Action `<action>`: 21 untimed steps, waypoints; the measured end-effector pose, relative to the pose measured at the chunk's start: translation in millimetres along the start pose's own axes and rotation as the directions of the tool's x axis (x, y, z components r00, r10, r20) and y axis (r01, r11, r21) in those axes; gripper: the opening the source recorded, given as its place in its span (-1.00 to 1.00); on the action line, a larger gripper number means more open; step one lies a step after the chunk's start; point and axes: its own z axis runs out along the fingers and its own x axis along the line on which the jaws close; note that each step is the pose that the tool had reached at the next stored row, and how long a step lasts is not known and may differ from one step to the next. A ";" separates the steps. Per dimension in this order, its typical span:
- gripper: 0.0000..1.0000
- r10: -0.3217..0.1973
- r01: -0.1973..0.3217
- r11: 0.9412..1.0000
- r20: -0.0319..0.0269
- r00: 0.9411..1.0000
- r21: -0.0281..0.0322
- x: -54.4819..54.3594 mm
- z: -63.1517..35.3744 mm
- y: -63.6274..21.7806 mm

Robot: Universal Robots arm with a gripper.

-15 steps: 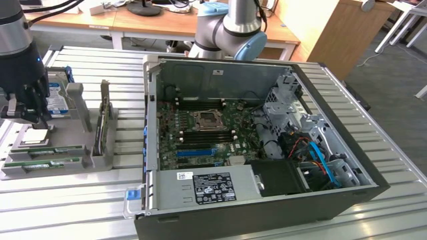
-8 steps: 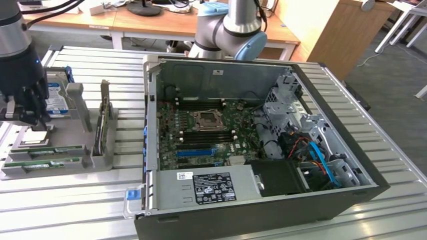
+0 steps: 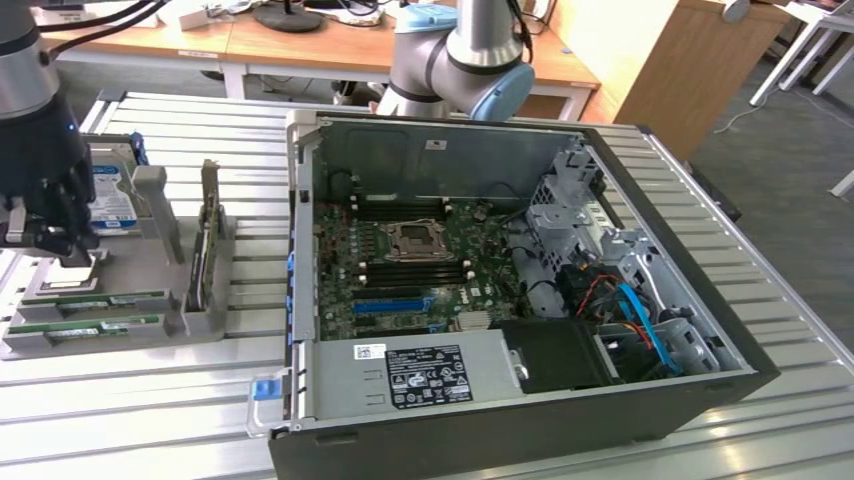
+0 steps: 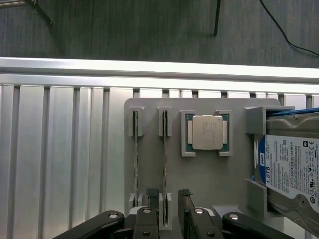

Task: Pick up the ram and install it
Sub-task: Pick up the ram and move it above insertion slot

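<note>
Two ram sticks stand on edge in slots of a grey holder (image 4: pixel 209 174) on the slatted table. One ram stick (image 4: pixel 164 164) (image 3: pixel 104 302) is next to a silver processor chip (image 4: pixel 207 132); the other (image 4: pixel 135 159) (image 3: pixel 83 329) lies farther from the chip. My gripper (image 4: pixel 168 196) (image 3: pixel 56 250) hangs open just above the holder, its black fingertips (image 4: pixel 152 195) on either side of one end of the stick nearer the chip. Nothing is held. In the exterior view the gripper is at the far left, over the holder (image 3: pixel 200 318).
A hard drive with a blue-white label (image 4: pixel 291 167) (image 3: pixel 114 200) stands in the holder beside the chip. An upright card (image 3: pixel 207 235) sits in it too. The open computer case (image 3: pixel 694 300) with motherboard and black memory slots (image 3: pixel 400 268) lies at the exterior view's right.
</note>
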 end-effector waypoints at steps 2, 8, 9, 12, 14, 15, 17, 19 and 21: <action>-0.40 0.000 0.000 1.000 0.000 1.000 0.000 1.8 0.0 0.2; -0.40 0.000 0.000 1.000 0.000 1.000 0.000 7.2 -0.1 0.9; -0.40 0.000 0.000 1.000 0.000 1.000 0.000 8.1 -0.1 1.1; -0.40 0.000 0.000 1.000 0.000 1.000 0.000 11.1 -0.1 1.7; -0.40 0.000 0.000 1.000 0.000 1.000 0.000 13.0 -0.2 2.2; -0.40 0.000 0.000 1.000 0.000 1.000 0.000 14.0 -0.2 2.3; -0.40 0.000 0.000 1.000 0.000 1.000 0.000 15.9 -0.2 2.8; -0.40 0.000 0.000 1.000 0.000 1.000 0.000 21.0 -0.2 3.7; -0.40 0.000 0.000 1.000 0.000 1.000 0.000 21.2 0.4 3.7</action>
